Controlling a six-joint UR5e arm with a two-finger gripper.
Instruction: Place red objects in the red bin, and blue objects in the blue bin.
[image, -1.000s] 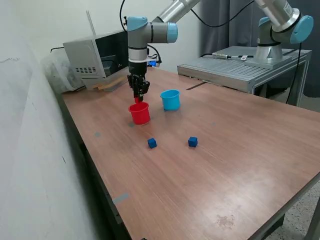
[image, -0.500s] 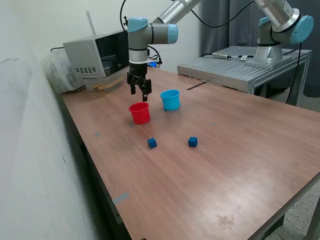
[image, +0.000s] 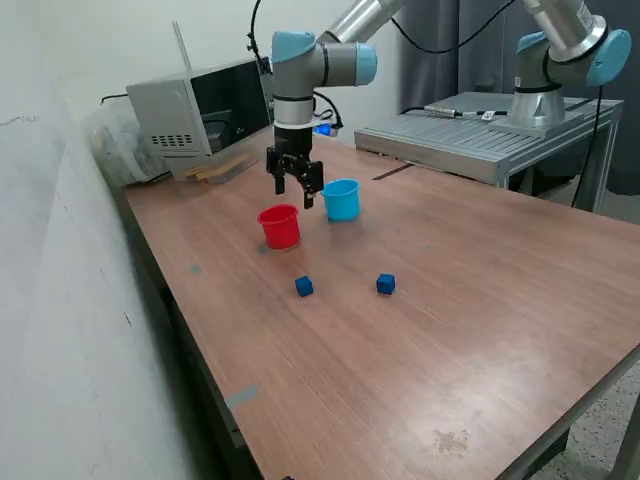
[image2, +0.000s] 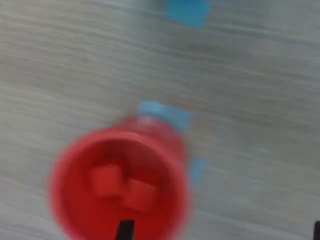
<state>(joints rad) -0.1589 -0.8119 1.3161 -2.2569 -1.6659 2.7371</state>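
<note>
Two red cubes lie side by side on the floor of the red cup, as the blurred wrist view shows; the red half of the sort looks done. What is left are the two blue cubes. One blue cube sits on the desk nearer the front edge than the red cup, and the other blue cube lies to the exterior view's right of it, well apart from it. Both are out in the open, with nothing crowding them. The blue cup stands just beside the red cup, on the side toward the desk's back edge and the exterior view's right.

The cubes look solid, stiff and very light, so they should not deform in a pinch. But they are tiny and could skid or twist on the smooth wood if one finger touches first. The best hold is probably across two opposite flat faces, squared to the cube, with the fingertips low near the desk top.

The gripper hangs above the desk between the two cups, clear of both rims. Its fingers are parted, as wide as they go, and nothing is held or touched. In the wrist view only dark fingertip ends show at the picture's edge, which fits a spread, empty jaw.
</note>
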